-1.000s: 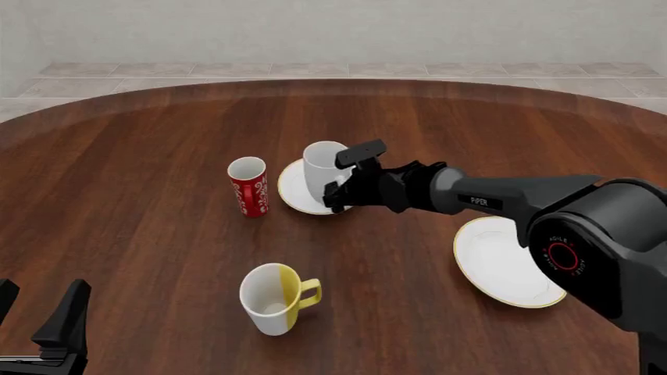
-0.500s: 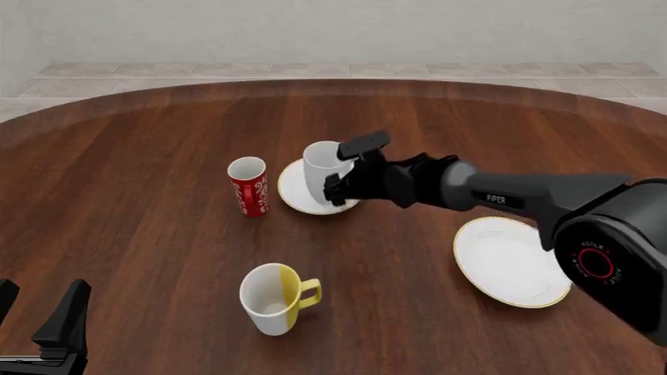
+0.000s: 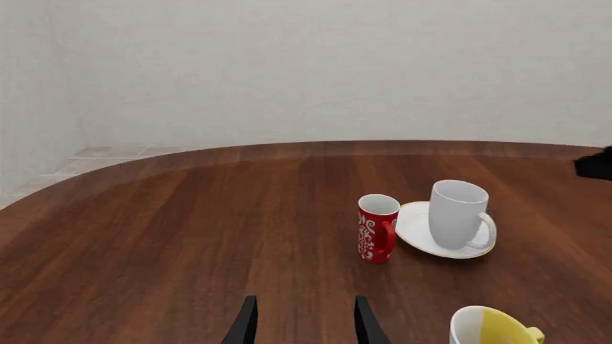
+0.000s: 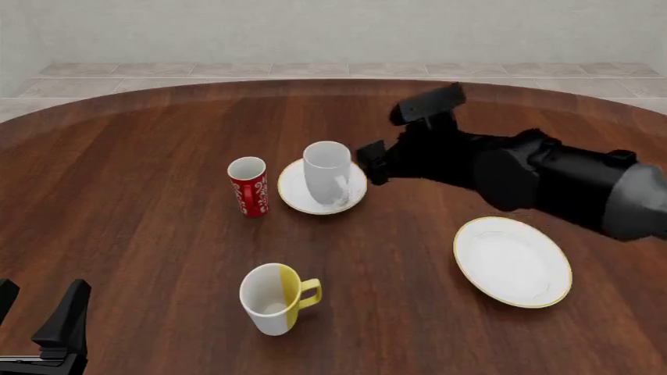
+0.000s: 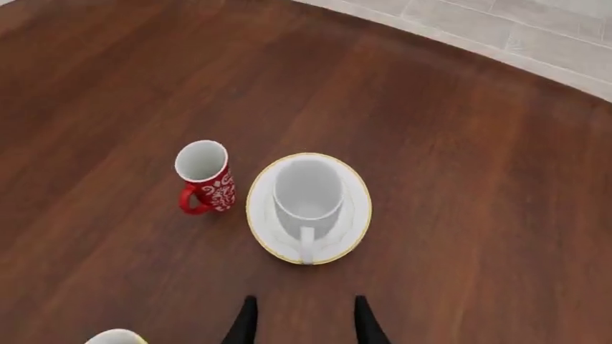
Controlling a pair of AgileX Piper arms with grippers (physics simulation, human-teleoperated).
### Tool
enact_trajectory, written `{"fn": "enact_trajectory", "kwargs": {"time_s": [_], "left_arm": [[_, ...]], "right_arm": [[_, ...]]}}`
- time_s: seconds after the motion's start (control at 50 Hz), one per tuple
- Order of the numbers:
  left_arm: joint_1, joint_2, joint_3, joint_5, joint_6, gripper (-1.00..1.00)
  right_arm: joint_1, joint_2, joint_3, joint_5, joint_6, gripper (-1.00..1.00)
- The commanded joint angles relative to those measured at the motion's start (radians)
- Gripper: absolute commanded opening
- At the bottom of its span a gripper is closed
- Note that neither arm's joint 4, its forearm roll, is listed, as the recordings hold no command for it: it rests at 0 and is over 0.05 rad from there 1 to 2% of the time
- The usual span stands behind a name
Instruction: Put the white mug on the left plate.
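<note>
White mug (image 4: 328, 173): is being carried upright by the left plate (image 4: 295, 197), standing in the plate's middle, its handle turned toward the near edge of the bench (image 4: 146, 156); it is being touched by no end effector.

Left plate: small, white, gold-rimmed; is being taken here as the landmark. In the right wrist view the white mug (image 5: 308, 194) is being seen from above, centred on the left plate (image 5: 356, 215), mouth open and nothing seen inside.

Red cup (image 4: 248, 186): is being shown upright just beside the landmark plate, on its left, apart from its rim. A red handle is being shown on it in both wrist views.

Yellow-and-white mug (image 4: 273, 297): is being shown upright well nearer the camera than the landmark plate, its yellow handle pointing right.

Larger plate (image 4: 513, 261): is being shown to the right of the landmark plate and nearer, well apart from it, bare.

Right end effector (image 4: 401, 133): is being held above the bench, to the right of and beyond the landmark plate, apart from the mug; its fingers (image 5: 246, 322) are being kept spread, released, with nothing between them.

Left end effector (image 4: 40, 316): is being held at the near left, well apart from the landmark plate; its fingers (image 3: 245, 324) are being kept apart, gripping nothing.
</note>
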Motion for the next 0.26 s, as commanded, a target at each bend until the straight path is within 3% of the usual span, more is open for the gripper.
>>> {"fn": "enact_trajectory", "kwargs": {"time_s": [0.02, 0.1, 0.26], "left_arm": [[0.000, 0.000, 0.000, 0.000, 0.000, 1.00], [0.000, 0.000, 0.000, 0.000, 0.000, 1.00], [0.000, 0.000, 0.000, 0.000, 0.000, 1.00]], "right_arm": [[-0.012, -0.405, 0.155, 0.108, -0.027, 1.00], [-0.009, -0.588, 0.192, 0.197, -0.016, 1.00], [-0.088, -0.956, 0.240, 0.406, -0.011, 1.00]]}}
